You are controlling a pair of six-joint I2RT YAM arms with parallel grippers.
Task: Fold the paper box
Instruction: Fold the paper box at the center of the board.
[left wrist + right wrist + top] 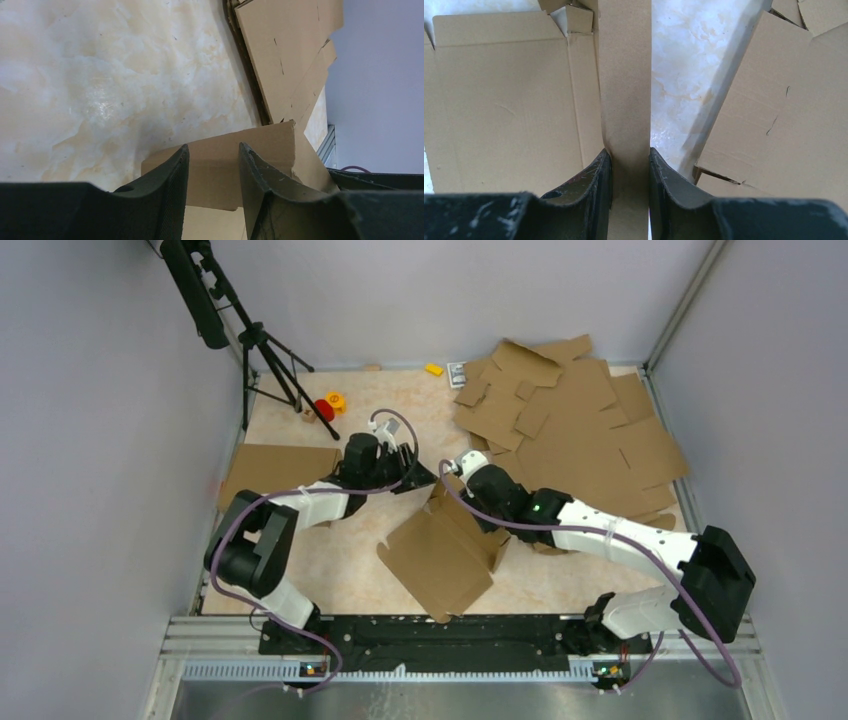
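**Brown box blank mid-table, both grippers at its far corner**

Brown corrugated box (pixel 440 565) lies on the marble-look table (pixel 330 560), mid-table and toward the near edge, turned diagonally. The main panel is mostly flat. Its far corner is lifted, with flaps standing up.

The right gripper (pixel 458 468) is at that far corner. In the right wrist view the fingers (pixel 599 175) are narrow and clamped on a raised cardboard strip (pixel 624 75) of the box, with a pad touching each side. The flat box panel (pixel 499 100) is to the left of the strip, and bare table (pixel 679 60) is to the right.

The left gripper (pixel 420 478) is just beside the right one, on the left side of the same corner. In the left wrist view the jaws are about half apart. A box flap (pixel 265 145) runs across behind both fingers (pixel 172 180) and is not pinched between them. Can't tell if the tips touch it.

Other items:
- A pile of loose blanks (pixel 580 430) fills the far right corner of the table and reaches down the right edge. It also shows in the right wrist view (pixel 784 125) and the left wrist view (pixel 285 50).
- One flat sheet (pixel 275 470) lies at the left edge, partly under the left arm.
- A black tripod (pixel 270 360) stands at the far left corner.
- A red spool (pixel 325 408) and a yellow piece (pixel 337 398) sit near the tripod's feet.
- A small yellow block (pixel 434 369) is at the far edge.
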